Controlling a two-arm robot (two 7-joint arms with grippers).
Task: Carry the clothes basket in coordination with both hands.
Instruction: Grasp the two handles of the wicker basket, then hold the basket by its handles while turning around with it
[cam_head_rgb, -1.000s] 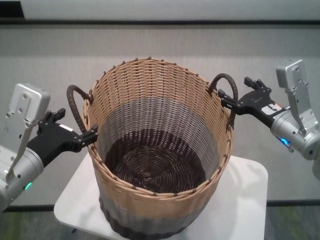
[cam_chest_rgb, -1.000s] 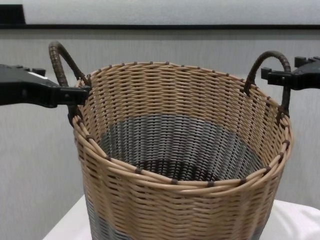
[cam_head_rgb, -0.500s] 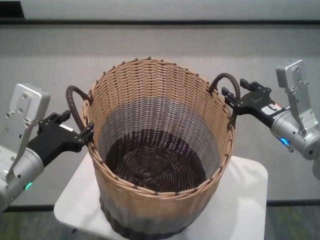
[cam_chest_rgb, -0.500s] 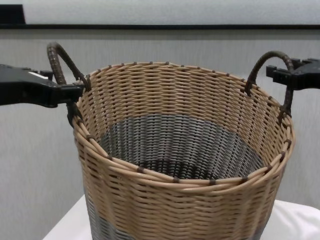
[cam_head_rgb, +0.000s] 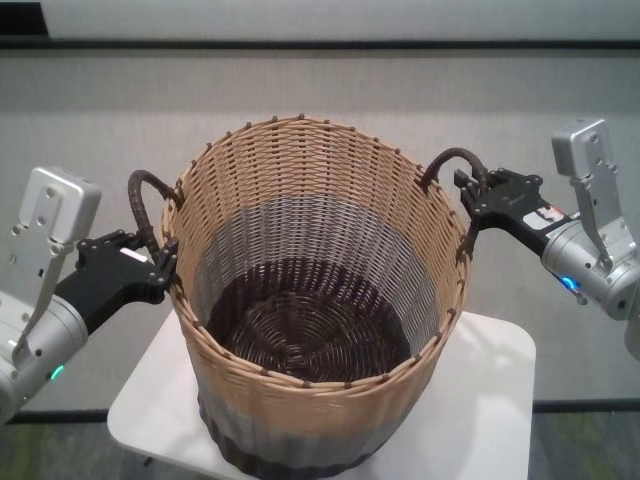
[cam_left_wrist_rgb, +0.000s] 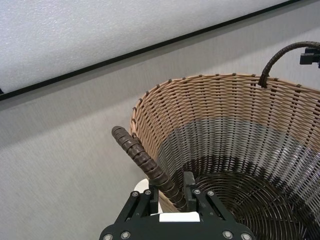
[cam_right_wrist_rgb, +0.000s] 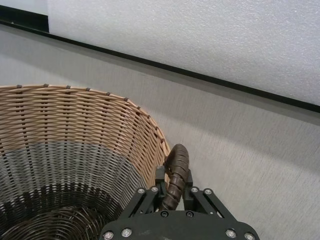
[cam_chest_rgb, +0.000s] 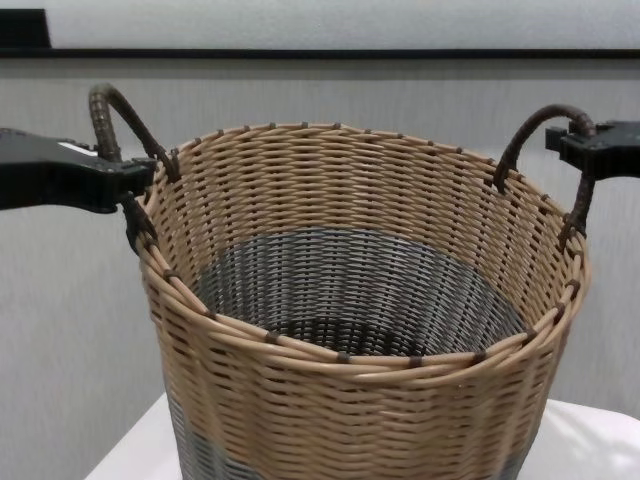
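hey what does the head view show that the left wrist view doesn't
Only the head view shows the white table under the clothes basket, both silver arms, and the right gripper at the right handle. Only the left wrist view shows the left gripper closing around the wrapped left handle close up. Both show the basket's empty inside.

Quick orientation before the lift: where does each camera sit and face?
Head: high, looking down into the clothes basket; both arms show.
Chest: low, facing the basket's near wall; both tools show at the edges.
Left wrist: behind the left tool, which is closing on the left handle.
Right wrist: behind the right tool, on the right handle.
All share the basket.
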